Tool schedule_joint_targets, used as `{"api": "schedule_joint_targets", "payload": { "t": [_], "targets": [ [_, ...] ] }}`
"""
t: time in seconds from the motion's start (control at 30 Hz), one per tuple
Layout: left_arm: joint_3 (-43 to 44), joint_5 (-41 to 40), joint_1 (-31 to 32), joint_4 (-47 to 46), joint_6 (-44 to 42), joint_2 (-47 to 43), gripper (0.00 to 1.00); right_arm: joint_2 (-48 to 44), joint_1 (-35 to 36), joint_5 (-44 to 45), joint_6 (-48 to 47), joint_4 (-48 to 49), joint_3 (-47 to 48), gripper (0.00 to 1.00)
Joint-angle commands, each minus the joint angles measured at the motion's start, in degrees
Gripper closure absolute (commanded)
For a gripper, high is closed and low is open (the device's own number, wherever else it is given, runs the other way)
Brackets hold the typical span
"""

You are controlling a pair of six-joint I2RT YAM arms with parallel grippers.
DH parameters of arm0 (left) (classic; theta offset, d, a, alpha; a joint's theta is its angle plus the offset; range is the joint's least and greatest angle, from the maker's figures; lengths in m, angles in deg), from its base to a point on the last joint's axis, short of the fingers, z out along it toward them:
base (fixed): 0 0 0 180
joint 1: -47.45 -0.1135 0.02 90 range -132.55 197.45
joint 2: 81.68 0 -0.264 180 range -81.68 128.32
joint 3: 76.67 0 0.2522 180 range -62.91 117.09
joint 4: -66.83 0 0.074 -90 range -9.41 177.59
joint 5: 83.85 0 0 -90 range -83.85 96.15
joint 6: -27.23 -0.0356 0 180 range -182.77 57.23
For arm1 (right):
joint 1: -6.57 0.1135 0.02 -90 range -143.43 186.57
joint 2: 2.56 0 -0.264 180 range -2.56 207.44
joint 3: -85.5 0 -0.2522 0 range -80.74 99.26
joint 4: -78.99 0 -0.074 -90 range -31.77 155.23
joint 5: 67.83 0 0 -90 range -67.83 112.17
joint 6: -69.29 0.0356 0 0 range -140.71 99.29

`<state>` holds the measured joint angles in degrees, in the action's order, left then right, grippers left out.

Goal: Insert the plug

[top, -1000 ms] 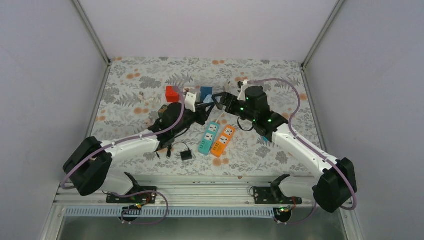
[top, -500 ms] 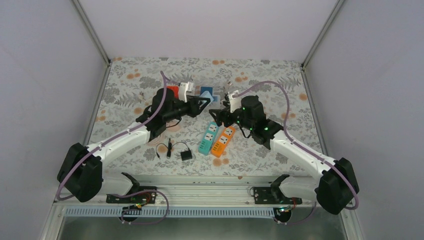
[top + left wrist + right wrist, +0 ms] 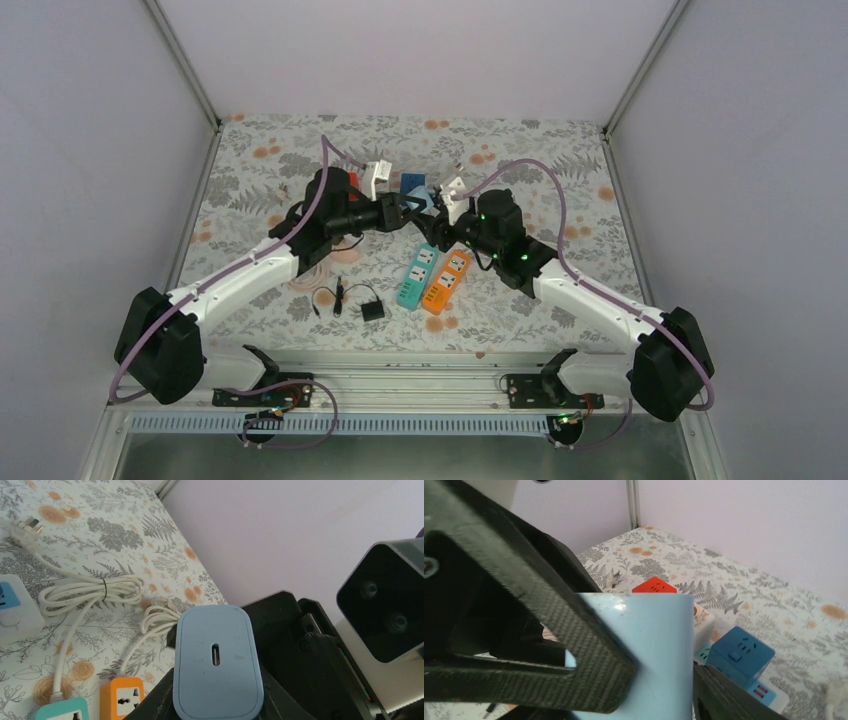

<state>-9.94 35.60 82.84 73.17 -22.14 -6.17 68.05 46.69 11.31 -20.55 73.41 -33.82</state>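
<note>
The plug (image 3: 216, 660), a light-blue adapter block with a slot port in its face, hangs above the mat between the two arms (image 3: 420, 203). My left gripper (image 3: 217, 702) is shut on its narrow sides, reaching in from the left (image 3: 403, 208). My right gripper (image 3: 664, 680) meets it from the right (image 3: 442, 216). One of its fingers (image 3: 589, 645) presses the plug's (image 3: 659, 645) left side and the other (image 3: 724, 695) touches its right edge. The teal power strip (image 3: 416, 273) and the orange power strip (image 3: 447, 272) lie on the mat below.
Red (image 3: 654, 586), blue (image 3: 740, 655) and white (image 3: 377, 175) cube sockets stand behind the grippers. A coiled white cable (image 3: 90, 590) lies at the back. A black adapter with its cord (image 3: 372, 310) sits near the front. The right wrist camera (image 3: 385, 605) is close beside the plug.
The left arm lifted the plug. The right gripper came in and narrowed its jaws onto the plug.
</note>
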Motion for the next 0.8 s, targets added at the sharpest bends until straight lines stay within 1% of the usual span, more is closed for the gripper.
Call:
{"api": "schedule_joint_targets", "payload": {
  "t": [0.0, 0.1, 0.23, 0.3, 0.37, 0.43, 0.5, 0.53, 0.63, 0.73, 0.77],
  "targets": [
    [1.3, 2.3, -0.2, 1.0, 0.3, 0.2, 0.70, 0.0, 0.6, 0.3, -1.9, 4.2, 0.8, 0.48],
    [1.9, 3.6, -0.3, 1.1, -0.4, 0.9, 0.67, -0.1, 0.7, 1.1, -2.4, 4.4, 0.9, 0.55],
    [2.9, 4.0, -0.3, 2.3, -1.4, 1.1, 0.60, -0.4, 0.7, 1.7, -4.7, 3.6, 0.7, 0.59],
    [4.3, 4.3, -0.5, 4.2, -2.9, 1.2, 0.47, -0.7, 0.7, 2.0, -5.7, 3.2, 0.2, 0.59],
    [5.7, 4.2, -0.8, 5.8, -5.0, 1.1, 0.38, -1.1, 0.7, 2.7, -6.3, 3.2, -0.3, 0.59],
    [6.8, 4.2, -1.3, 6.9, -7.0, 1.5, 0.35, -0.9, 0.7, 2.3, -6.8, 3.2, -0.4, 0.59],
    [8.3, 4.6, -1.7, 9.1, -8.7, 2.3, 0.36, -0.9, 0.7, 1.9, -6.8, 3.2, -0.4, 0.59],
    [9.0, 4.7, -1.7, 10.2, -9.4, 2.8, 0.39, -0.9, 0.7, 2.1, -6.7, 3.4, -0.5, 0.59],
    [10.2, 4.6, -2.3, 12.7, -10.8, 3.5, 0.51, -1.2, 0.7, 1.4, -7.1, 3.4, -0.7, 0.59],
    [10.2, 5.6, -2.8, 12.3, -11.0, 3.9, 0.64, -1.2, 0.7, 0.8, -6.9, 3.0, -0.6, 0.58],
    [10.0, 6.4, -2.8, 11.7, -10.9, 4.2, 0.67, -1.1, 0.7, 0.8, -6.5, 2.6, -0.3, 0.56]
  ]
}}
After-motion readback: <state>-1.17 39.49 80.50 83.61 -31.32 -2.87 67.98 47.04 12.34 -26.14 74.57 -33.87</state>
